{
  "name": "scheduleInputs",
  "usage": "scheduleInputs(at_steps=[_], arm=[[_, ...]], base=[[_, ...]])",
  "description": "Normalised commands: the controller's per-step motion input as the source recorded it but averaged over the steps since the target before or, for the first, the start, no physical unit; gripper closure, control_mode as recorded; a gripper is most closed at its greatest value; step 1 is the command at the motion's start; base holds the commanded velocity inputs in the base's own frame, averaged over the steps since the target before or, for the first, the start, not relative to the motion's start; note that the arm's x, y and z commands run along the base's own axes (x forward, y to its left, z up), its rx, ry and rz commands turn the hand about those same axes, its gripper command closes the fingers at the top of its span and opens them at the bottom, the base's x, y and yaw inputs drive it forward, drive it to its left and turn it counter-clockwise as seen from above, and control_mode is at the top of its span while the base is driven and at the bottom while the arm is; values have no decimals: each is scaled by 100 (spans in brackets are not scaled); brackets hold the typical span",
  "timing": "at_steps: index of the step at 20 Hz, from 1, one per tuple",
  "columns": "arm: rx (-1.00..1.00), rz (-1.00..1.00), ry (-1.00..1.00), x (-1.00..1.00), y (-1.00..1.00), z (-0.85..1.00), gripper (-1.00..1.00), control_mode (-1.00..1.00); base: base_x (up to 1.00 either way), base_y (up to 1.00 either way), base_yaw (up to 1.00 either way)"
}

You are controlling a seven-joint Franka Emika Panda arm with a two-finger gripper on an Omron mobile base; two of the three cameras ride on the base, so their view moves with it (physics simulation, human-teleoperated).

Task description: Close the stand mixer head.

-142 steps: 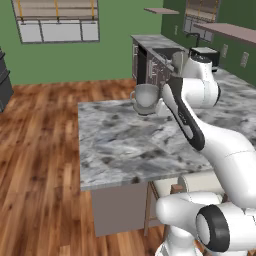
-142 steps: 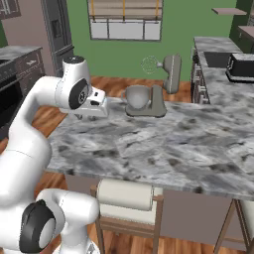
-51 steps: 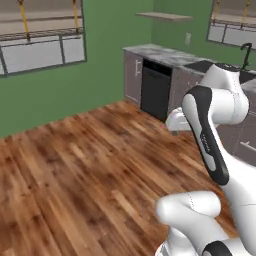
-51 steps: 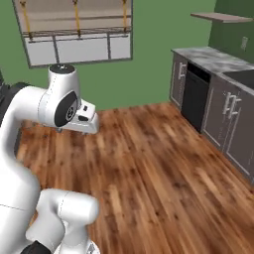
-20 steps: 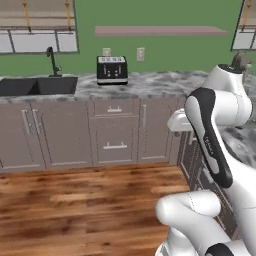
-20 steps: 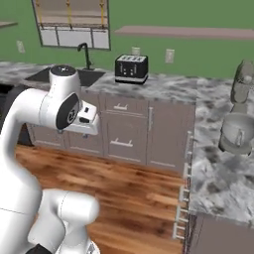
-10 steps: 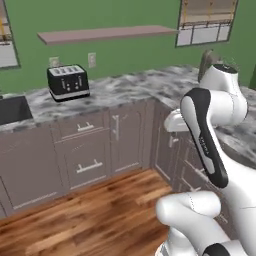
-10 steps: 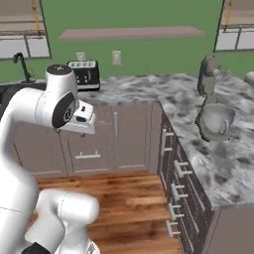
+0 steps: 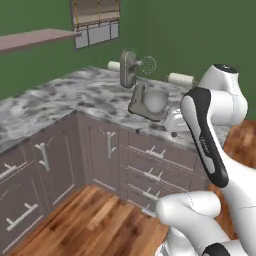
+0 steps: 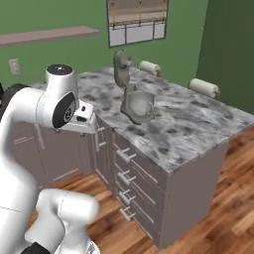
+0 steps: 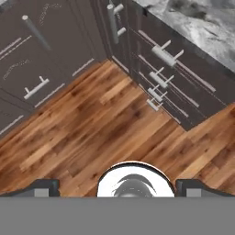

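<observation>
Upright on the marble desk, the stand mixer head is seen tilted back over its silvery bowl.
The arm is folded close to the base, well apart from the mixer, wrist bent so the gripper is aimed down at the wooden floor; its fingertips are spread wide, nothing held between them.

You face green walls with a window; left of it hangs a shelf, below it grey drawers meet a wooden floor.
</observation>
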Motion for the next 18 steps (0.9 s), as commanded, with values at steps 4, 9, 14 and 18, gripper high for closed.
scheduleInputs(at_steps=[4, 9, 14, 18], arm=[[0, 0, 0, 0, 0, 0, -100, 100], [0, 0, 0, 0, 0, 0, -100, 100], [0, 0, 0, 0, 0, 0, -100, 100], [0, 0, 0, 0, 0, 0, -100, 100]], base=[[0, 68, -72], [-1, 82, -66], [-10, 92, -57], [2, 85, -46]])
